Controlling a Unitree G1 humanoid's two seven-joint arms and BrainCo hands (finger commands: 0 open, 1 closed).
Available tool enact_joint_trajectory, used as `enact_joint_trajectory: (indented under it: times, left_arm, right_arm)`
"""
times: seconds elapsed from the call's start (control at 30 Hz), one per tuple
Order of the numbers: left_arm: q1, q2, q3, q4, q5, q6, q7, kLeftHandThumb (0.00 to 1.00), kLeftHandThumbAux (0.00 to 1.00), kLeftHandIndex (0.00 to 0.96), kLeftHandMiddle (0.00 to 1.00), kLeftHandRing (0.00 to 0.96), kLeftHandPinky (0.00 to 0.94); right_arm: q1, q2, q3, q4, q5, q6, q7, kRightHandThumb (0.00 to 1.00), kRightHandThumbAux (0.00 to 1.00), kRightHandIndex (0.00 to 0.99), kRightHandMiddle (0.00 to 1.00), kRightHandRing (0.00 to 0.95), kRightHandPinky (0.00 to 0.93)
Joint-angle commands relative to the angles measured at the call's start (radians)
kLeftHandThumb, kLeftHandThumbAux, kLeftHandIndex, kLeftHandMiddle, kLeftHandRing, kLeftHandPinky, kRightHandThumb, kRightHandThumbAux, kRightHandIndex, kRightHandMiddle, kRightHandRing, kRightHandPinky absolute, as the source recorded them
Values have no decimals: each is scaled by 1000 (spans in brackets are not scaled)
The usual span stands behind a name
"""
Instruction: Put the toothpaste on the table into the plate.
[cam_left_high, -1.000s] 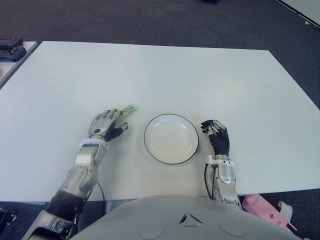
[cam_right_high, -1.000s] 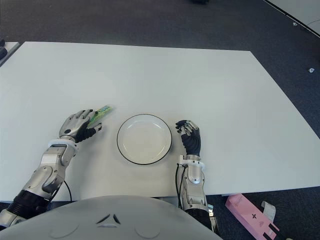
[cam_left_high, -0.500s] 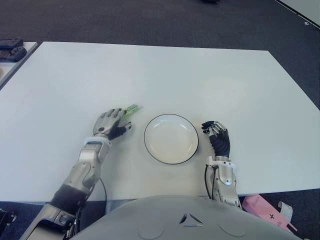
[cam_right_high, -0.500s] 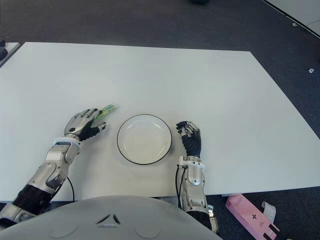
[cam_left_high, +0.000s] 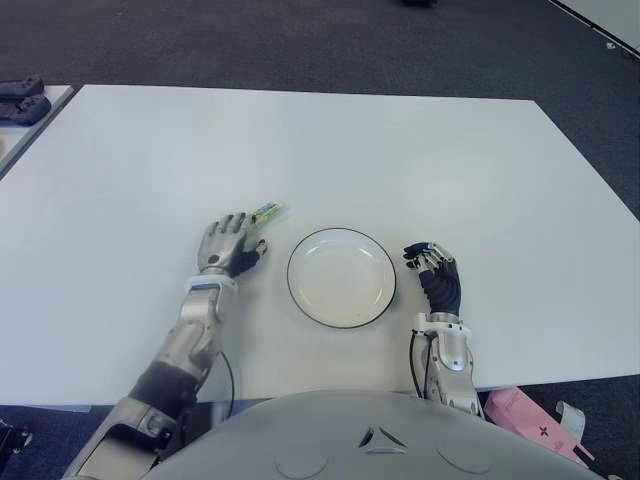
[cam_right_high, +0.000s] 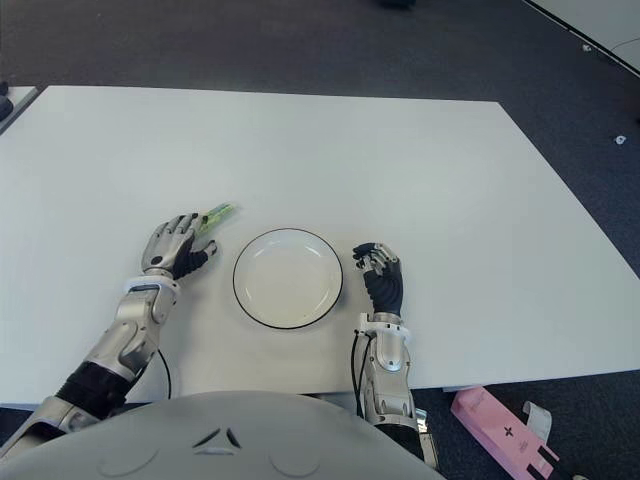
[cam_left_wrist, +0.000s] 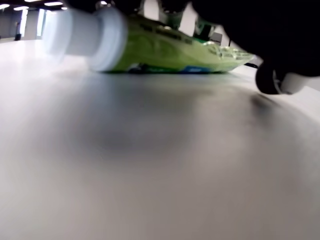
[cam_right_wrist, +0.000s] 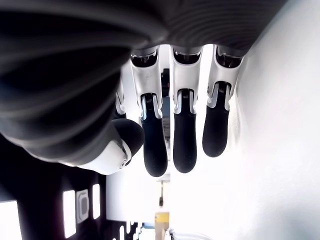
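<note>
just toothpaste (cam_left_high: 265, 215) under left hand (cam_left_high: 227, 245)

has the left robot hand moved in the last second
Yes. The left robot hand has shifted right, toward the plate, now covering more of the toothpaste.

Head stereo pair downward; close wrist cameras.
</note>
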Motion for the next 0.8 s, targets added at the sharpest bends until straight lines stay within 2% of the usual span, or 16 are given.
enact_joint_trajectory:
  times: [0.03, 0.3, 0.5, 0.57, 0.73, 0.77, 0.8]
  left_arm:
    - [48, -51, -1, 103, -46, 34, 60, 596, 274, 0, 12, 14, 117]
    - [55, -95, 40, 139, -115, -3, 188, 725, 339, 7, 89, 121, 247]
    - [62, -115, 53, 144, -149, -2, 229, 800, 380, 78, 191, 233, 343]
    - [65, -123, 58, 141, -158, 3, 239, 822, 395, 125, 240, 297, 397]
    - [70, -133, 67, 140, -168, 1, 266, 845, 410, 187, 293, 361, 448]
    - [72, -135, 69, 142, -169, 1, 275, 865, 417, 267, 354, 417, 489]
    - [72, -136, 72, 146, -171, -1, 287, 872, 419, 296, 376, 437, 504]
  right_arm:
    - [15, -2, 3, 7, -8, 25, 0, 707, 726, 427, 470, 444, 441]
    - [17, 0, 0, -2, -1, 36, -1, 707, 726, 427, 468, 441, 439]
    - [19, -2, -2, -7, 10, 40, 7, 707, 726, 427, 471, 444, 442]
    - [19, -3, -2, -7, 12, 37, 11, 707, 726, 427, 473, 446, 443]
    - [19, -5, -3, -6, 14, 31, 15, 707, 726, 427, 474, 448, 446]
    - [19, -5, -3, -5, 14, 29, 15, 707, 726, 427, 474, 448, 447]
    - [19, -6, -3, -5, 14, 28, 15, 707, 726, 427, 474, 449, 447]
